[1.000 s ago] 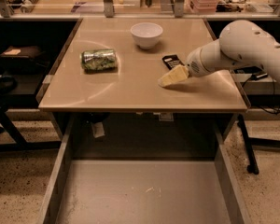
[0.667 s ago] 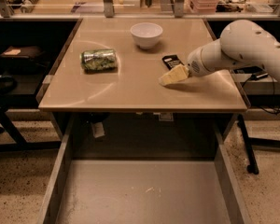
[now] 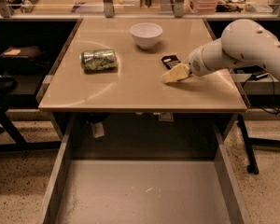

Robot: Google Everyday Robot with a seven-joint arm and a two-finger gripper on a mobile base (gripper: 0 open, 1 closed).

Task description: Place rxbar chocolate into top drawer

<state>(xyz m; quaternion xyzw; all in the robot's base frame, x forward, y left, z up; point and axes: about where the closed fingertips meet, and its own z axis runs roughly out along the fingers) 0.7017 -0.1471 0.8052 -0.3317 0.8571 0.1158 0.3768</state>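
The rxbar chocolate point(image 3: 170, 60) is a small black bar lying flat on the tan table, right of centre. My gripper point(image 3: 174, 73) is low over the table, just in front of the bar's near end, and its tip partly covers that end. The white arm reaches in from the right. The top drawer point(image 3: 144, 195) is pulled wide open below the table's front edge. Its grey scuffed bottom holds nothing.
A green patterned can point(image 3: 98, 59) lies on its side at the table's left. A white bowl point(image 3: 146, 34) stands at the back centre. The tan table point(image 3: 130, 87) has a railing and clutter behind it. Dark shelves and table legs flank both sides.
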